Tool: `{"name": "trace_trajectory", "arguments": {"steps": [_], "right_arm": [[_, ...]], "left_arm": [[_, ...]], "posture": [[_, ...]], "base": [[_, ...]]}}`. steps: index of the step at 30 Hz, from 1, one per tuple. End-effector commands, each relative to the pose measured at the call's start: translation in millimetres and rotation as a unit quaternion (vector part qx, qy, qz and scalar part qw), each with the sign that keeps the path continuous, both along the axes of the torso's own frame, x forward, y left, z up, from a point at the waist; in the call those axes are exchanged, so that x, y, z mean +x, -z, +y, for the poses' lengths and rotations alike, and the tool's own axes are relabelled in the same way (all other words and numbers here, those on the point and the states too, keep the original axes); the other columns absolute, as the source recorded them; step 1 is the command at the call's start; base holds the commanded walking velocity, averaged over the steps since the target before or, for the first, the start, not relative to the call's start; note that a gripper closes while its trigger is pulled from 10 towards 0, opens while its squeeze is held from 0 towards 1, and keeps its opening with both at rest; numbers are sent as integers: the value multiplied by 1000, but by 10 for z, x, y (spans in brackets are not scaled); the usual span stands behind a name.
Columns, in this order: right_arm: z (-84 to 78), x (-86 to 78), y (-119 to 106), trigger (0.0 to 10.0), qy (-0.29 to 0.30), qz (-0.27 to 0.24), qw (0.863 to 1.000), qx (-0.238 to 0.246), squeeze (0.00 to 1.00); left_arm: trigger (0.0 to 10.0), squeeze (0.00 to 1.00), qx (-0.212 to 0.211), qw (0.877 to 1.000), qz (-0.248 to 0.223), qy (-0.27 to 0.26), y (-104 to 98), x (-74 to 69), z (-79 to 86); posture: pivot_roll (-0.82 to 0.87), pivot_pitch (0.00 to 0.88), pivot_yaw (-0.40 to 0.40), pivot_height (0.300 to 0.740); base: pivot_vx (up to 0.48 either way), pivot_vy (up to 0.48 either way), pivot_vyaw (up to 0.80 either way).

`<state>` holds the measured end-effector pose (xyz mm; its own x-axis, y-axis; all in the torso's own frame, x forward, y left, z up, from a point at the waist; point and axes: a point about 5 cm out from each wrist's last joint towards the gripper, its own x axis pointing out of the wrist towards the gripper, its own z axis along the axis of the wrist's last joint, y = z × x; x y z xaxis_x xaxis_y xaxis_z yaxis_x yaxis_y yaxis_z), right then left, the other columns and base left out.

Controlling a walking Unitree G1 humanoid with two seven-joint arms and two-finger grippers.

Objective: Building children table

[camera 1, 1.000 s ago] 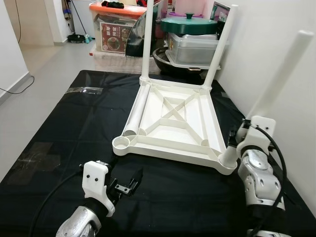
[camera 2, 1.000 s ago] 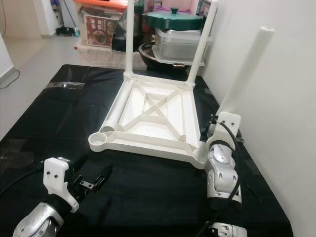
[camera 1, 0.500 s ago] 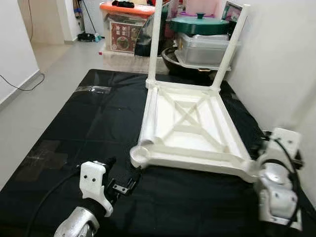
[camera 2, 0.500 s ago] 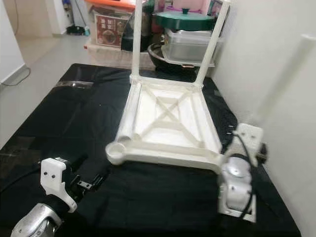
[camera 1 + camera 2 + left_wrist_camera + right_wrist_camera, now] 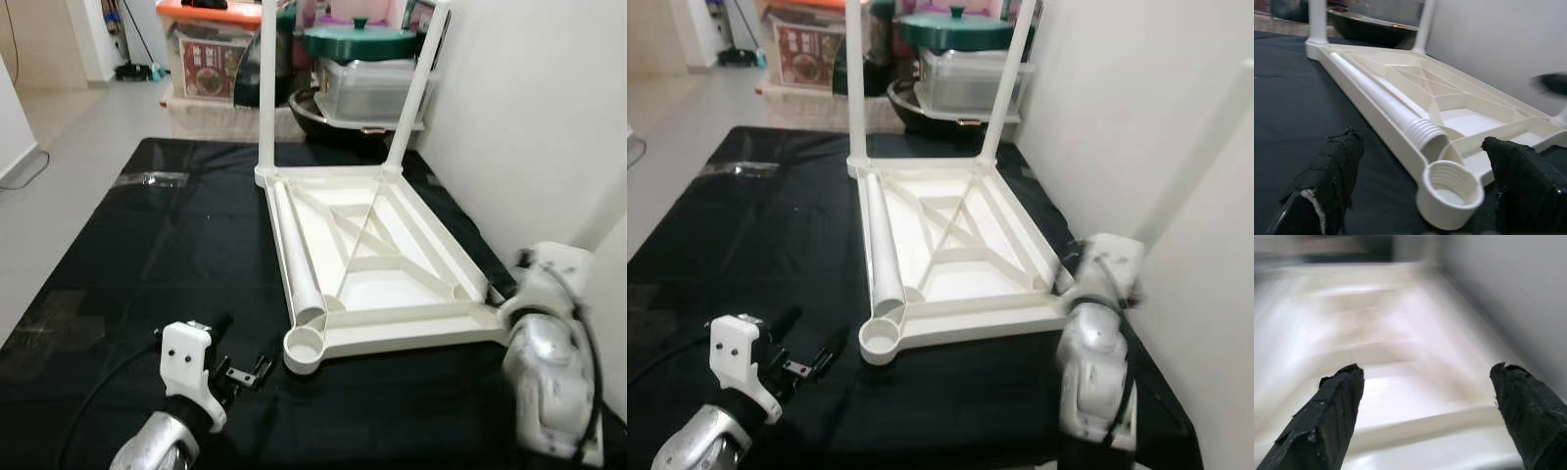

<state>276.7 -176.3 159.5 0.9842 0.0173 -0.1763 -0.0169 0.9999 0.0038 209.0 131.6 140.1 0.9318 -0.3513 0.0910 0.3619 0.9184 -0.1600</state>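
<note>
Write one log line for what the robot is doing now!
stage: leg fitting | tabletop: upside down | loose leg: lying inside | left gripper: open by empty socket | right gripper: open

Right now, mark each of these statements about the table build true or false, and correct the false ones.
1. The white table top lies upside down on the black mat. True.
2. All four legs stand screwed in. False: two stand at the far corners; one loose leg lies inside the frame.
3. The near corner socket is empty. True.
4. The left gripper is shut on the loose leg. False: it is open, holding nothing.
5. The right gripper is open. True.
</note>
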Motion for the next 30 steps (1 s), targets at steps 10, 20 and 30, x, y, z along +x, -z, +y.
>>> {"name": "trace_trajectory", "arguments": {"steps": [10,20,30], "right_arm": [[122,-183,101,10000,-193,79,973,-95,0],[240,57,-104,10000,-184,-12,976,-117,0],[433,93,-182,10000,-193,-65,971,-123,0]], "left_arm": [[10000,0,15,1000,9,-4,54,39,22],[10000,0,63,994,6,-94,40,54,194],[10000,0,88,991,-11,-103,-6,104,160]], "posture": [[39,0,-108,740],[80,0,-145,740],[83,0,-124,740]], "base": [[0,0,0],[0,0,0],[0,0,320]]}}
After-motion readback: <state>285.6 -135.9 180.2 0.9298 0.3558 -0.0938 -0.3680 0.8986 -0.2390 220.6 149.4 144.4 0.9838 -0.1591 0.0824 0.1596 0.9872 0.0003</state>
